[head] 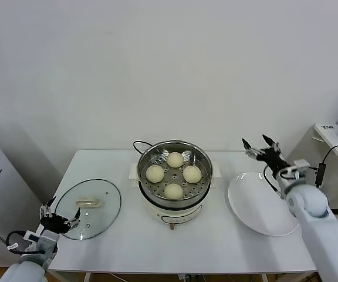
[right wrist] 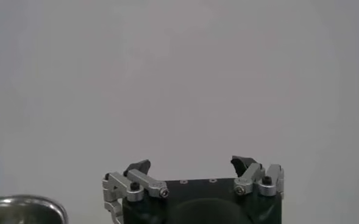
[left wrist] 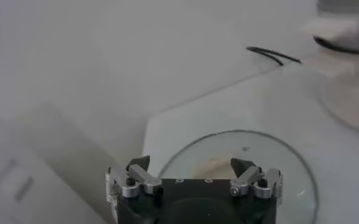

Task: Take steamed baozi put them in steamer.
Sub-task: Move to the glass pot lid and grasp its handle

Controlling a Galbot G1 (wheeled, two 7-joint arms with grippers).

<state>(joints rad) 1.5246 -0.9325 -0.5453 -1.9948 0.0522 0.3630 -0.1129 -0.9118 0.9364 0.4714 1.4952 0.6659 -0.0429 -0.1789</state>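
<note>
You see all 4 steamed baozi (head: 174, 175) inside the steamer (head: 175, 154), which stands upright at the middle of the table (head: 216, 247) near its back edge; the round buns show no long axis. The right gripper (head: 258, 143) is open above the plate (head: 257, 205) at the right edge. The left gripper (head: 59, 211) is open at the front-left corner, beside the glass lid (head: 90, 208).
</note>
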